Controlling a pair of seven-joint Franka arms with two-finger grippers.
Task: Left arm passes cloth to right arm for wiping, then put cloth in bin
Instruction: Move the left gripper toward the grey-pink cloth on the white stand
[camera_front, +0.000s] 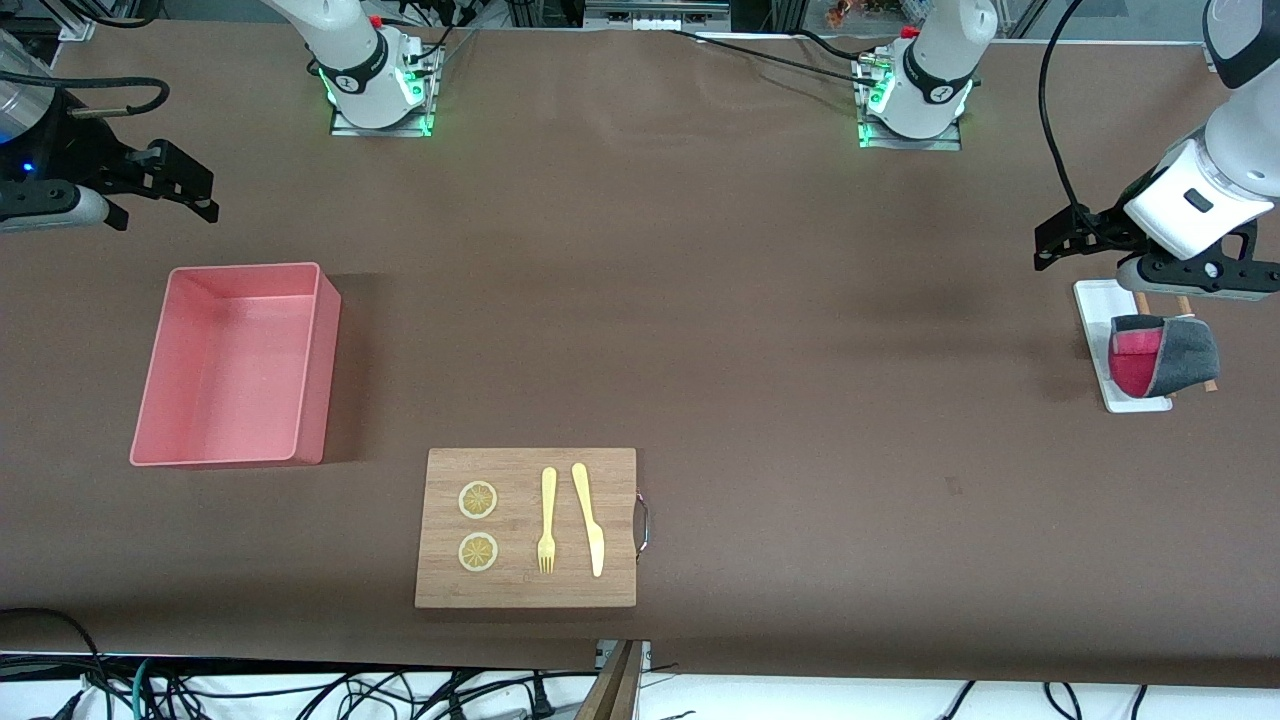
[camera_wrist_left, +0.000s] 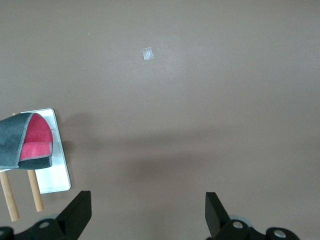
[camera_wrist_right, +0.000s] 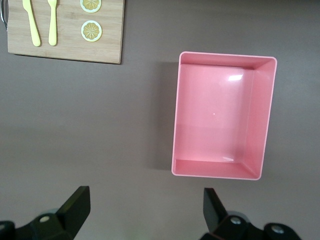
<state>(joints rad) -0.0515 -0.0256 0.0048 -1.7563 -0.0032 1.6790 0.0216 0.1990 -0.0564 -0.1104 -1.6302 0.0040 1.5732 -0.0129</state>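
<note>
Wooden board (camera_front: 526, 528) with cutlery; bin (camera_front: 232, 364) bare inside; both pincers (camera_wrist_left: 148, 212) (camera_wrist_right: 146, 210) apart.

Two robot arms are counted, the left arm (camera_front: 1215, 190) and the right arm (camera_front: 45, 190); two grippers are seen, the left gripper (camera_wrist_left: 148, 217) and the right gripper (camera_wrist_right: 145, 215), each with two fingers spread apart and nothing between them; one cloth (camera_front: 1163, 354) is noted, draped over what appear to be two wooden dowels (camera_wrist_left: 22, 197), though only their ends are seen; one white tray (camera_front: 1105, 300) is recorded beneath; one pink bin (camera_front: 236, 365) is counted; one wooden board (camera_front: 527, 528) is counted, bearing two lemon slices (camera_front: 478, 525), one yellow fork (camera_front: 547, 520) and one yellow knife (camera_front: 589, 518); one metal handle (camera_front: 642, 527) is seen at the board's edge.
</note>
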